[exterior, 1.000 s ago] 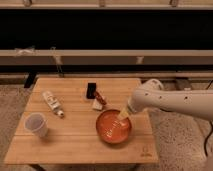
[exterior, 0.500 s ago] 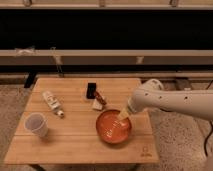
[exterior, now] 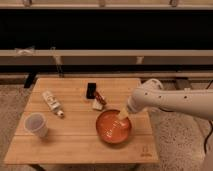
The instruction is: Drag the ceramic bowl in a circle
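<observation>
The ceramic bowl (exterior: pixel 113 128) is round, shallow and glossy orange-red. It sits on the wooden table (exterior: pixel 75 145) at the front right. My white arm (exterior: pixel 170 102) reaches in from the right. My gripper (exterior: pixel 121 118) points down into the bowl at its far right inner side, from above, without touching it.
A small translucent white cup (exterior: pixel 36 124) stands at the front left. A white bottle (exterior: pixel 52 102) lies on its side at the left. A black box (exterior: pixel 91 90) and a small red-and-white packet (exterior: pixel 99 101) lie just behind the bowl. Dark shelving runs behind the table.
</observation>
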You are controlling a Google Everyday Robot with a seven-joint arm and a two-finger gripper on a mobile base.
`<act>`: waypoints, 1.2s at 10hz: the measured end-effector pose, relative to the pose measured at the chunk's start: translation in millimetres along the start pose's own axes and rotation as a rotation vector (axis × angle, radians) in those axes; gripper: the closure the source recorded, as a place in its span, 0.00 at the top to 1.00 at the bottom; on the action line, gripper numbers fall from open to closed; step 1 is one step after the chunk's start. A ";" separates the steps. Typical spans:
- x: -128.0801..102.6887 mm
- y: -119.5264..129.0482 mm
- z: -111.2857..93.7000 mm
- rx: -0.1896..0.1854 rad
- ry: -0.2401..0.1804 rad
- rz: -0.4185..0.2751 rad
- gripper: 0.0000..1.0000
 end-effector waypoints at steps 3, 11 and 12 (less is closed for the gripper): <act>-7.8 -1.7 24.3 -0.023 0.030 0.019 0.80; -0.1 23.5 61.9 -0.066 0.128 -0.013 0.80; 2.2 24.4 66.9 -0.073 0.145 -0.017 0.80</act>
